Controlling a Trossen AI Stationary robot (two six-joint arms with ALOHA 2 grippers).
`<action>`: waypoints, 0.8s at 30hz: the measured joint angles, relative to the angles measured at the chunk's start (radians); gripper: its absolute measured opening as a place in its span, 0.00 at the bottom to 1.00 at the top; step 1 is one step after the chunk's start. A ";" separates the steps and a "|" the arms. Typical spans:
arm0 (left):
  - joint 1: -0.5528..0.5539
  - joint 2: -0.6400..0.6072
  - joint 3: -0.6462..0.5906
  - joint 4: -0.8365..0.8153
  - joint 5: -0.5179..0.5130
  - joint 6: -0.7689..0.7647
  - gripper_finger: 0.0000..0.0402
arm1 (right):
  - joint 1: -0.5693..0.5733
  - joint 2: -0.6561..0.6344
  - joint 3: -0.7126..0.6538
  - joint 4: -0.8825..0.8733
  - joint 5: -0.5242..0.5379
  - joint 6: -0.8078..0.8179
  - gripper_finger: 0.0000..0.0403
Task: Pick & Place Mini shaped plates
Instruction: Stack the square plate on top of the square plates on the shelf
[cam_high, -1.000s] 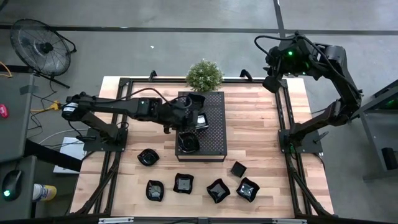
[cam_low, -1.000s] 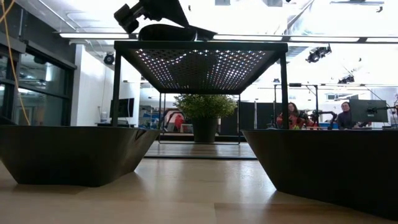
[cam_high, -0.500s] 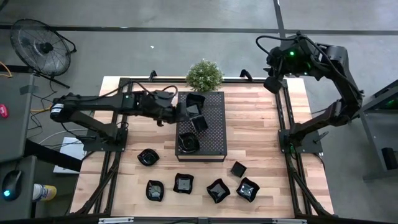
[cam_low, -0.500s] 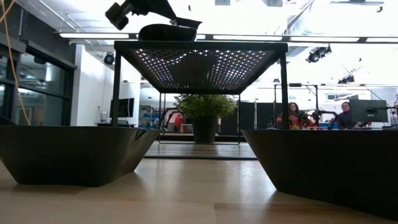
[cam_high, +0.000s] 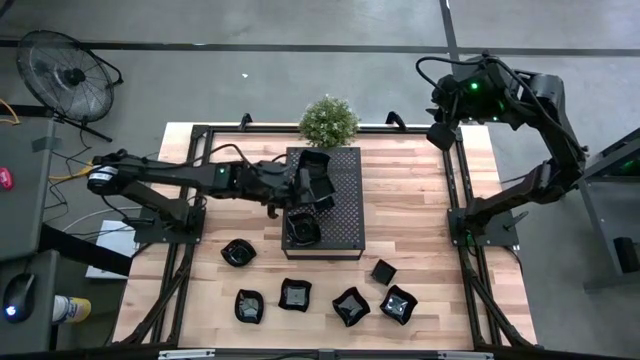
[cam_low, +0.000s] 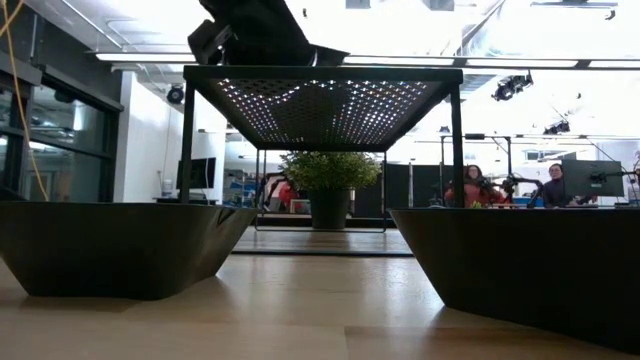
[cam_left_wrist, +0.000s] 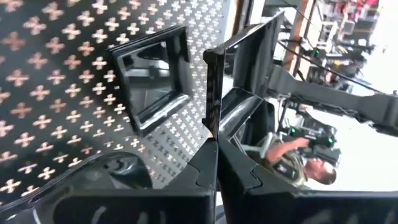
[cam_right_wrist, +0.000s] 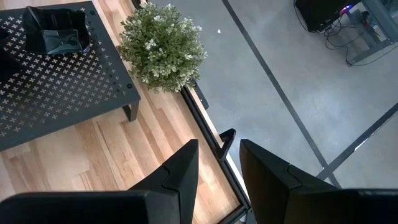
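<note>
The left claw (cam_high: 312, 187) hangs over the perforated tray (cam_high: 345, 215), pinching a square mini plate (cam_left_wrist: 249, 81) by its rim, beside another plate (cam_left_wrist: 152, 78) already on the tray, while the right claw (cam_right_wrist: 217, 165) waits open, well apart beyond the surface's far right corner.

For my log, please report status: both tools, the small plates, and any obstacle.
Left tool over perforated tray, shut on square plate. Right tool open, parked beyond the table's far right corner. No obstacle visible.

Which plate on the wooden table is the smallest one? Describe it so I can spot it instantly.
Start at the perforated tray mid-table, then go to its near right corner. Just beyond, on bare wood, sits a small square plate. It lies apart from the front row and is smaller than its neighbour.
</note>
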 joint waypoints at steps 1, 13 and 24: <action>-0.008 0.000 0.000 -0.002 -0.009 -0.010 0.00 | 0.000 0.000 0.000 0.001 0.000 0.000 0.28; -0.082 0.000 0.000 -0.024 -0.109 -0.122 0.00 | 0.000 -0.001 0.000 0.011 0.000 -0.006 0.28; -0.080 0.032 0.000 -0.020 -0.082 -0.141 0.00 | 0.000 -0.001 0.000 0.011 -0.006 -0.006 0.28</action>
